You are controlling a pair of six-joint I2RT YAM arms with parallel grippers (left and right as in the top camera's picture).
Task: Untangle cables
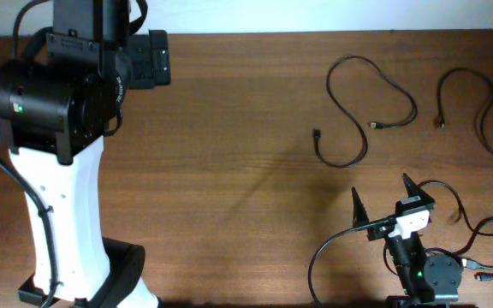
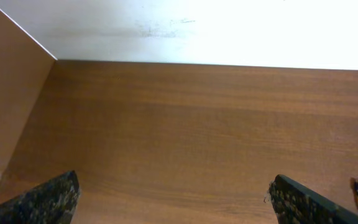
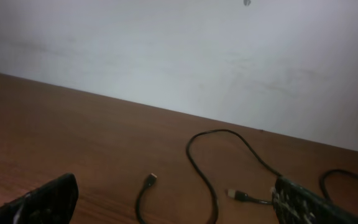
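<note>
Clearly, one cable (image 1: 329, 85) lies well apart from another cable (image 1: 492, 90), untouched.

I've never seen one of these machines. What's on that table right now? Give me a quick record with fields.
Surface: wooden table
Cables: several thin black ones, including the looped cable and the outer cable, which runs off the picture's edge
Tangle: some cables cross beside the right gripper; the looped and outer ones lie apart
Left gripper: open, empty, over bare wood
Right gripper: open, empty, touching neither the looped nor the outer cable
</note>
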